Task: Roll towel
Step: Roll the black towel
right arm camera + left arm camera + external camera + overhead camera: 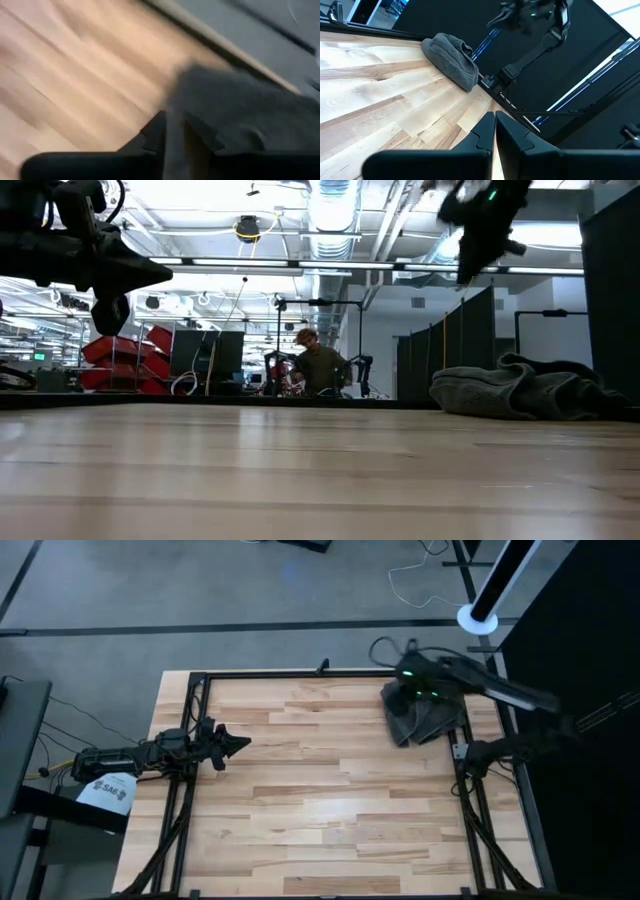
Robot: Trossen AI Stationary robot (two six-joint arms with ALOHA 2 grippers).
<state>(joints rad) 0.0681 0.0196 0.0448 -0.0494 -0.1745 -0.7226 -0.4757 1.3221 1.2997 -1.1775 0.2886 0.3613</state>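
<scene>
Since the whole thing hinges on where the towel (418, 716) sits relative to the grippers, that's what I'm staring at: it's bunched in a rumpled heap right under the right gripper (408, 672), tucked into that arm's back corner of the wooden table (300, 810) and butting up against the black frame rail (462, 730) on that side. The right gripper hangs in the air above it, not touching as far as the low view shows, and its wrist view has the two fingers drawn close together with nothing between them, grey cloth just ahead of the tips.

The left gripper (236, 745) is well apart from the towel, clear across the table, parked near its own edge. Its fingers are pressed together too, pointing across at the heap. So the right arm is obviously the nearer one, by a lot.

As for which way the towel points, honestly it's a crumpled mound, so there's no clean long axis yet. From overhead the lump looks slightly longer running from the far edge toward the near edge, alongside the rail. My guess is it needs pulling out flat toward the middle before any rolling.
</scene>
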